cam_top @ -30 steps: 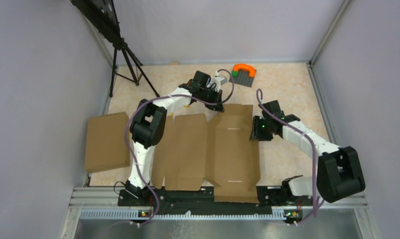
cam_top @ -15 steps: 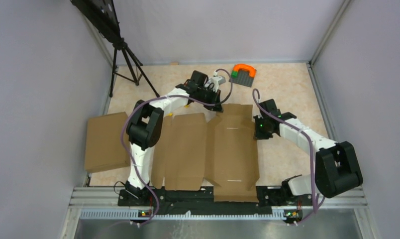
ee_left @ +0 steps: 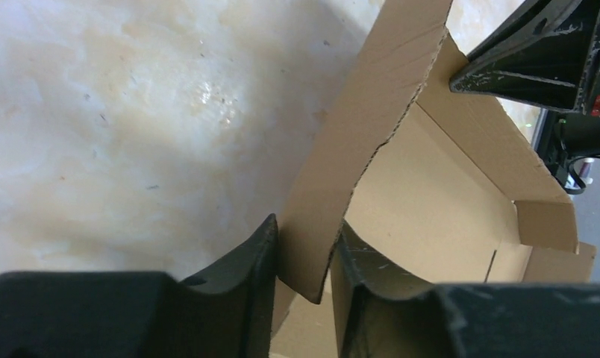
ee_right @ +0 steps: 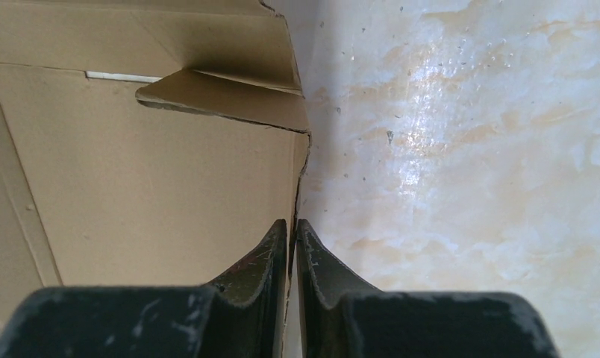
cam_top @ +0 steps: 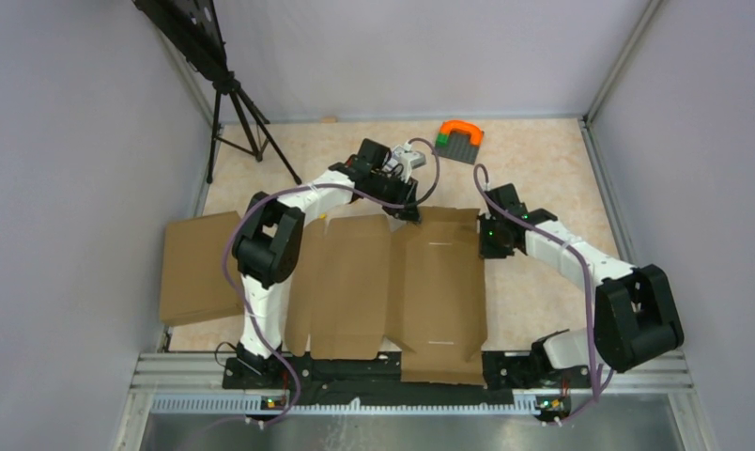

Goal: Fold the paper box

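Note:
The paper box (cam_top: 392, 282) lies as a brown die-cut sheet between the two arms, with its far and right flaps raised. At its far edge, my left gripper (cam_top: 413, 209) stands open. The upright far flap (ee_left: 357, 134) sits between the jaws of the left gripper (ee_left: 306, 224), against the left finger only. My right gripper (cam_top: 486, 235) is at the sheet's far right corner. In the right wrist view the right gripper (ee_right: 292, 224) is shut on the thin edge of the raised right flap (ee_right: 301, 160), with a small tab (ee_right: 222, 101) folded inward beyond it.
A second brown box (cam_top: 200, 268) rests at the left, partly over the table edge. A black tripod (cam_top: 238, 113) stands at the back left. An orange, green and grey block piece (cam_top: 460, 139) lies at the back. Walls close in both sides.
My left gripper's jaws have parted from the far flap. My right gripper has shut on the right flap and shifted slightly farther away. The sheet's far edge has folded upward.

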